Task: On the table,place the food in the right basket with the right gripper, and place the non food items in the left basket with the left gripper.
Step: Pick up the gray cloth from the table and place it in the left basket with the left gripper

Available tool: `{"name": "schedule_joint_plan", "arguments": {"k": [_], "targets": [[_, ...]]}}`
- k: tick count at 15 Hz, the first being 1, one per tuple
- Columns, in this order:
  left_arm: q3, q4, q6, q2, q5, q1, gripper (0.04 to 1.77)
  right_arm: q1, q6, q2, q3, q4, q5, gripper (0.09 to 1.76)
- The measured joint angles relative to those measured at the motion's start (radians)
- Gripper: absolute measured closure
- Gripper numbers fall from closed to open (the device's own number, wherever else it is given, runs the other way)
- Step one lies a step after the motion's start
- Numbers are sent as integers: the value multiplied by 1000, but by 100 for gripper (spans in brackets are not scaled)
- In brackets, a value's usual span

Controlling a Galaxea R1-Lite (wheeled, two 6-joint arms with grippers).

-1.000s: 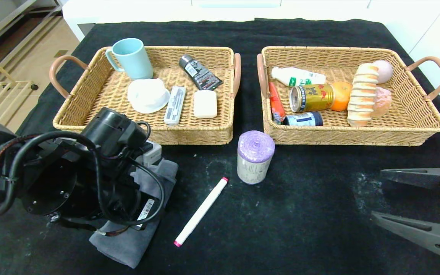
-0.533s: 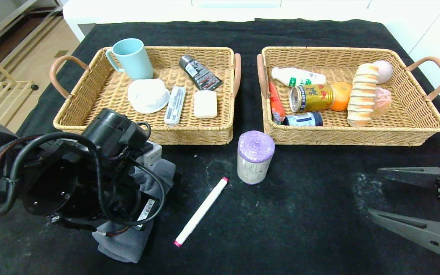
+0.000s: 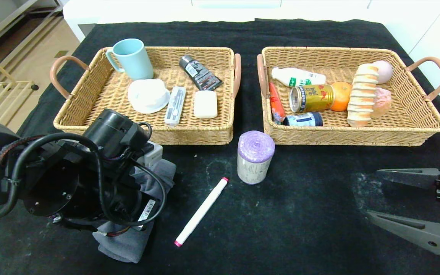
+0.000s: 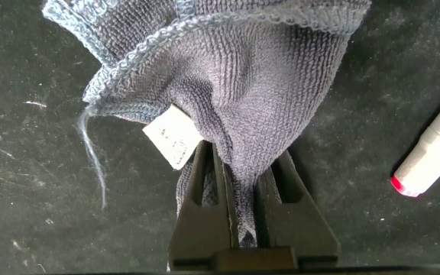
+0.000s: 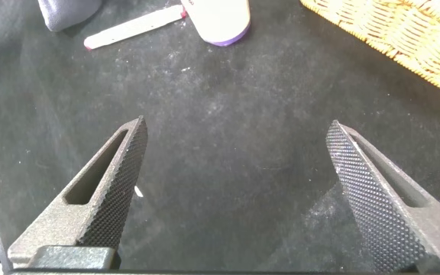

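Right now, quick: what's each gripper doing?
Left gripper: shut on the grey towel.
Right gripper: open, empty, above the table.

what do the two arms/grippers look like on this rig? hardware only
Left arm: thick black cylindrical housings, looped black cables, one braided, a silver-grey box and a white barcode sticker. Left gripper: two dark, pointed fingers with slotted cut-outs. Right gripper: dark grey wedge-shaped fingers, knurled diamond-textured pads, a slot cut-out in each, on a black mount.
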Motion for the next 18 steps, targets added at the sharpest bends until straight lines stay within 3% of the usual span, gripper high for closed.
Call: {"name": "schedule_joint_plan", "arguments": {"k": [11, 18], "targets": [[-26, 18, 5, -130, -13, -14, 157, 1, 0, 0, 2, 0, 0, 14], [-212, 48, -6, -171, 10, 7, 157, 1, 1, -3, 1, 0, 0, 14]]}}
